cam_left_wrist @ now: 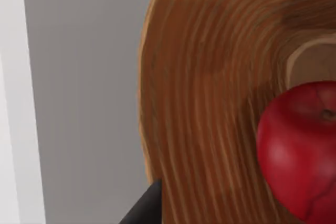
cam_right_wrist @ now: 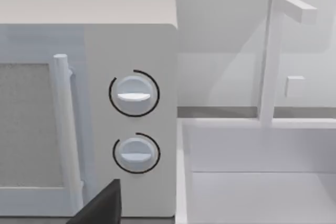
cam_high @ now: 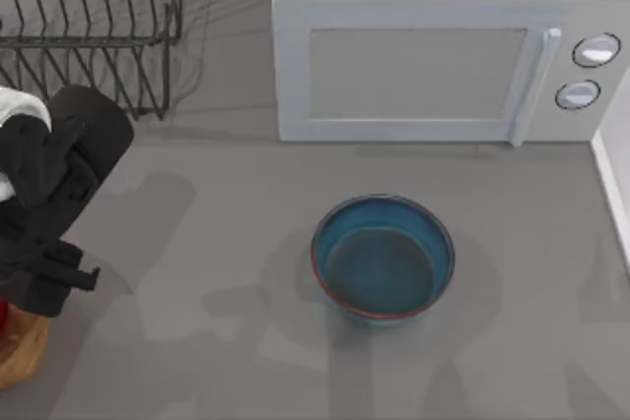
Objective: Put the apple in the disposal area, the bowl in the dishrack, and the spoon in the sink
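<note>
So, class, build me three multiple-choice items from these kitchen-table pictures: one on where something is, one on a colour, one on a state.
1. Where does the apple lie?
A. In the disposal area
B. In the bowl
C. On top of the microwave

2. What colour is the bowl?
A. White
B. Blue with a reddish-brown rim
C. Green

3. What is the state of the microwave door?
A. Swung wide open
B. Taken off
C. Shut

Answers:
1. A: the left wrist view shows the red apple resting inside the wood-coloured disposal area, at the top view's lower left under the left arm.
2. B: the top view shows blue glaze and a thin reddish rim.
3. C: the door sits flush with the front, its handle beside the two dials.
</note>
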Available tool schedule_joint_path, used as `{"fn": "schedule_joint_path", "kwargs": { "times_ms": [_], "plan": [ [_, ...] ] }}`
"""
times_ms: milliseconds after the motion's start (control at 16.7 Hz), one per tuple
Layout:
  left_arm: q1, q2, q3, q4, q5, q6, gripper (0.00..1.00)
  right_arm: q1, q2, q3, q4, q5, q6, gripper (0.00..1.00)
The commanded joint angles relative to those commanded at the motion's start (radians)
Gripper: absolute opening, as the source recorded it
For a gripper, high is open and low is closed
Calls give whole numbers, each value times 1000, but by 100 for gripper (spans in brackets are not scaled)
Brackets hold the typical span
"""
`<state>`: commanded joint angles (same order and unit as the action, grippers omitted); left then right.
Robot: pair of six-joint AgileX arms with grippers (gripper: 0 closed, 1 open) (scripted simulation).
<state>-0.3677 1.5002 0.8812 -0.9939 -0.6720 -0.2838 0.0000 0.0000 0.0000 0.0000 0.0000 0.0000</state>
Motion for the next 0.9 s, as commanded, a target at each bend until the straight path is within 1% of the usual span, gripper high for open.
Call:
{"fn": "schedule_joint_path", "kwargs": {
  "times_ms": [60,600,720,900],
  "plan": [
    [0,0,0,0,0,0,100,0,0,0,0,0,0,100],
    [-1,-2,1,-2,-3,1,100,0,0,0,0,0,0,100],
    [6,-30,-16,18,11,6,100,0,0,0,0,0,0,100],
    [33,-146,-79,95,61,25,100,0,0,0,0,0,0,100]
  ]
}}
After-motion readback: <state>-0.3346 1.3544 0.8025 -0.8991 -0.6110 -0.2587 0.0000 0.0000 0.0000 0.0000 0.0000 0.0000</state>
